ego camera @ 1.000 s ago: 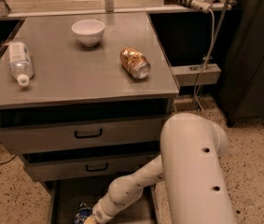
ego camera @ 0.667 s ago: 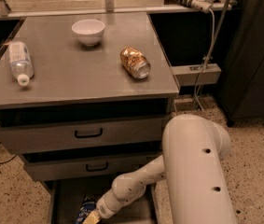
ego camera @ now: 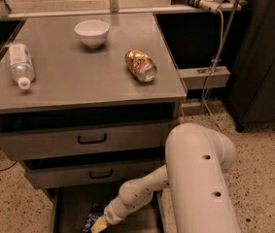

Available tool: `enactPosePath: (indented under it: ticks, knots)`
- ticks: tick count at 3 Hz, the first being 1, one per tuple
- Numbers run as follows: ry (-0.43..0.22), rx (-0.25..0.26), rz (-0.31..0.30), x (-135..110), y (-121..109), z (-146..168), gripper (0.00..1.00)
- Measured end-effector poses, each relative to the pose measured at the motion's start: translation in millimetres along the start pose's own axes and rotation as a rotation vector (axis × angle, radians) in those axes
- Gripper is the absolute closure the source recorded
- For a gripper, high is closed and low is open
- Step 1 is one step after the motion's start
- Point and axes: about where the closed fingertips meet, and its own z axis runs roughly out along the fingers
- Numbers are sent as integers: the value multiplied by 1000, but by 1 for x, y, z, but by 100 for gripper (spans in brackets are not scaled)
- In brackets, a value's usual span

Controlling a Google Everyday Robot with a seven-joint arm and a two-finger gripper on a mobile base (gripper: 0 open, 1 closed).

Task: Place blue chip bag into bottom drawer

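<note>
The blue chip bag [ego camera: 90, 218] sits low in the open bottom drawer [ego camera: 71, 205], against the hand [ego camera: 100, 224]; the hand is shut. The bag is probably light, soft and slippery, so it is best pinched at a seam edge.

No legible text. Bottle [ego camera: 19, 62] label, can [ego camera: 140, 65] and bag [ego camera: 91, 217] print unreadable. Gripper [ego camera: 98, 224] at bottom edge, left of centre, by bag.

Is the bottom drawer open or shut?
Open: the bottom drawer is pulled out, floor showing, with the gripper and chip bag down inside it.
</note>
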Motion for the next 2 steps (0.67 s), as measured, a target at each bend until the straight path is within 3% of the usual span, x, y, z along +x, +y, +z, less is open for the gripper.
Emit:
enactPosePath:
  ticks: [2]
  knots:
    - [-12, -24, 8, -8, -19, 21, 100]
